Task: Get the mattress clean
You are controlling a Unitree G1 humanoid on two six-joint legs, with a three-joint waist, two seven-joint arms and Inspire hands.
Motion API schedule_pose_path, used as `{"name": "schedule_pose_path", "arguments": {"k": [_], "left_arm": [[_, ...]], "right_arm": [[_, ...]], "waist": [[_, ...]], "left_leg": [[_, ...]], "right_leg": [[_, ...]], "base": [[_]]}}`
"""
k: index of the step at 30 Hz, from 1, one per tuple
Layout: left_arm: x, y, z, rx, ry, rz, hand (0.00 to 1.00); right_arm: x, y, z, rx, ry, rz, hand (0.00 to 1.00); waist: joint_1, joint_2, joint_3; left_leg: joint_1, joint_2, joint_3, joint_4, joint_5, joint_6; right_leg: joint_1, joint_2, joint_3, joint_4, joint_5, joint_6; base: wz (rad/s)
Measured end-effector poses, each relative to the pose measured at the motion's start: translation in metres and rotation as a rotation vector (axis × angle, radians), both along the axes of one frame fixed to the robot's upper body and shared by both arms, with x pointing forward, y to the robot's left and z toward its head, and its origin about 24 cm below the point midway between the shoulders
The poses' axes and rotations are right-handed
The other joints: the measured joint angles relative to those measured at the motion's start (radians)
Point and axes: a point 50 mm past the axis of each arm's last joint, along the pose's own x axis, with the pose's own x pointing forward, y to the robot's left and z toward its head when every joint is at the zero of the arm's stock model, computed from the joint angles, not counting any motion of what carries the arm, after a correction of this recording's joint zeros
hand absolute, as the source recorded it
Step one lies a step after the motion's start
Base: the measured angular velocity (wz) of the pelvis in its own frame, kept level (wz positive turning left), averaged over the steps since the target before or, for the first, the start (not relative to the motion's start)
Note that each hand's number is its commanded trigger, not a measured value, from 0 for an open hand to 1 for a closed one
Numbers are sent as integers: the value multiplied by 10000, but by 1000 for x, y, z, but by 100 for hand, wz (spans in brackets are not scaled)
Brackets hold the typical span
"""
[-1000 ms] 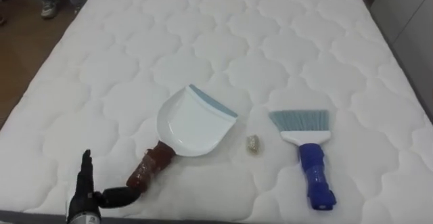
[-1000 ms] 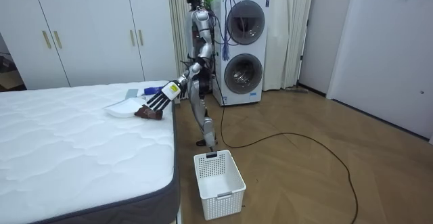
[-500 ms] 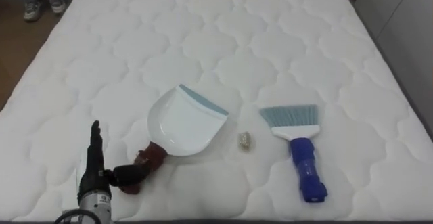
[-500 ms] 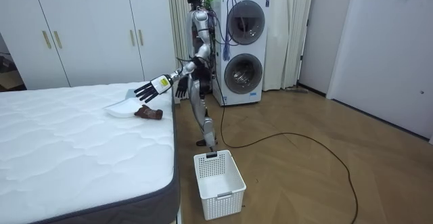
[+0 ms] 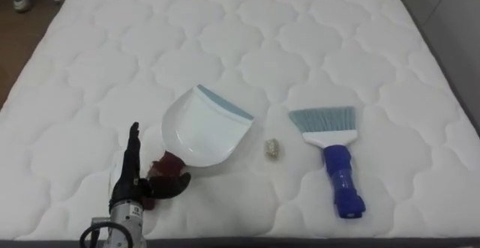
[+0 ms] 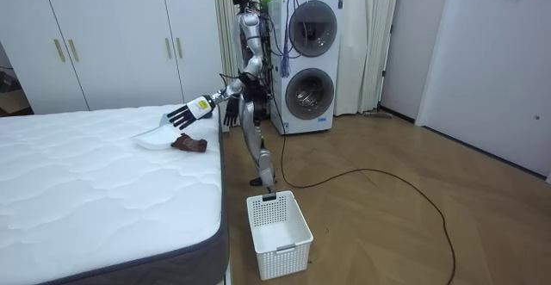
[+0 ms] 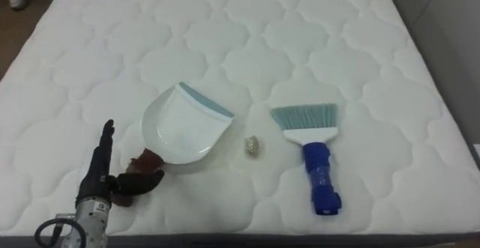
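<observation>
Robot stands at the edge of the white quilted mattress [image 5: 262,38]. White plastic dustpan with a blue-grey lip [image 5: 202,132] lies flat on it. Long axis is diagonal: brown handle [image 5: 166,164] toward the robot's near left, lip pointing far right. Blue-handled hand brush with a white head and pale blue bristles [image 5: 335,154] lies well to the dustpan's right. Its long axis is almost straight away from the robot, bristles at the far end. Small crumpled beige scrap [image 5: 271,149] sits between the two, touching neither. Left hand [image 5: 127,188] is open, fingers straight, thumb spread toward the handle end. The room view puts it above the handle, not touching. Right hand [image 6: 228,115] hangs by the hip, open. White slatted plastic basket [image 6: 288,252] stands on the floor beside the bed.
</observation>
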Motion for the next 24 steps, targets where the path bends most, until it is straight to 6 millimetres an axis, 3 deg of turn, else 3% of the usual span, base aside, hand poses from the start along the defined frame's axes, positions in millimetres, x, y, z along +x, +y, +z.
{"name": "schedule_pose_path", "arguments": {"k": [11,24], "left_arm": [[5,0,-12,213,709,-5,0],[6,1,-14,305,827,15,0]], "right_arm": [[9,1,1,65,-46,-53,0],[10,1,1,41,-58,-23,0]], "waist": [[-345,101,61],[-353,94,60]], "left_leg": [[-299,7,-23,16,5,2],[-487,8,-27,16,5,3]], "right_leg": [[-364,0,33,110,1,-2],[-563,3,45,117,1,-2]], "base": [[0],[-1]]}}
